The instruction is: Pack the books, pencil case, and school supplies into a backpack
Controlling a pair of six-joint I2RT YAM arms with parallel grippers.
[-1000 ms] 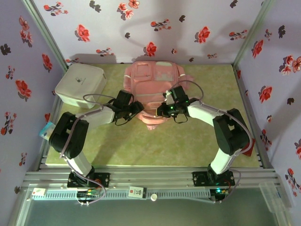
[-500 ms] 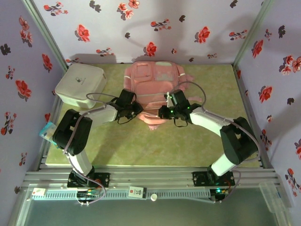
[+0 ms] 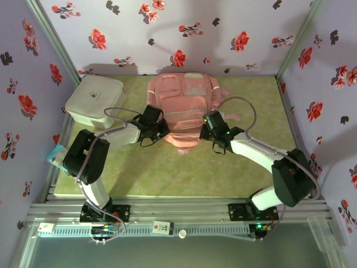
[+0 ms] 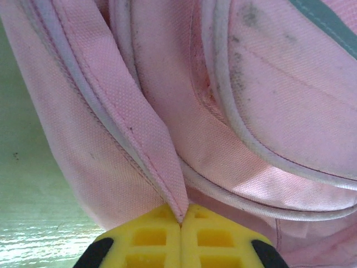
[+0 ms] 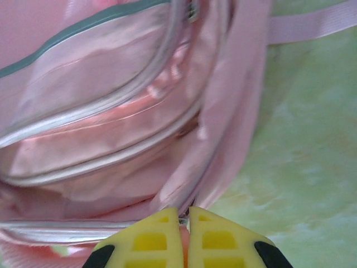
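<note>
Far L, box: white rounded-corner plastic box w/ lid (image 3: 95, 100) sits on the mat by the L wall, toward the back. It's apart from the bag, and nothing touches it.
L arm: black-and-white robot arm (image 3: 106, 142) bends up from its base at near L. Forearm runs R toward the bag's near-L corner.
L gripper: L gripper (image 3: 163, 130) (image 4: 181, 222) is at the bag's near-L edge. In the wrist view the yellow waffle-pattern fingers (image 4: 148, 240) are pressed tight together, jaws closed. A folded flap of pink fabric is pinched in the seam betw. them.
Backpack: large soft pale-pink fabric backpack (image 3: 181, 100) lies flat mid-table, toward the back wall, front pockets facing up. Its bunched near end sits betw. the two grippers. Wrist views show pale piping and a grey-green band on the pockets (image 4: 262, 84) (image 5: 83, 84).
R gripper: R gripper (image 3: 203, 134) (image 5: 188, 215) is at the bag's near-R edge. Yellow fingers (image 5: 223, 240) are closed, w/ a thin pink edge of the bag caught betw. the tips. Can't tell how much fabric is in the grip.
R arm: second black-and-white arm (image 3: 262, 153) comes from its base at near R, elbow out to the R. Forearm reaches L to the bag.
Strap: pink webbing strap (image 3: 230, 117) (image 5: 312, 25) trails on the mat just R of the bag.
Mat: mottled green mat (image 3: 184, 173) covers the tabletop.
Walls: pale lilac panels w/ red & black flowers (image 3: 178, 33) on three sides.
</note>
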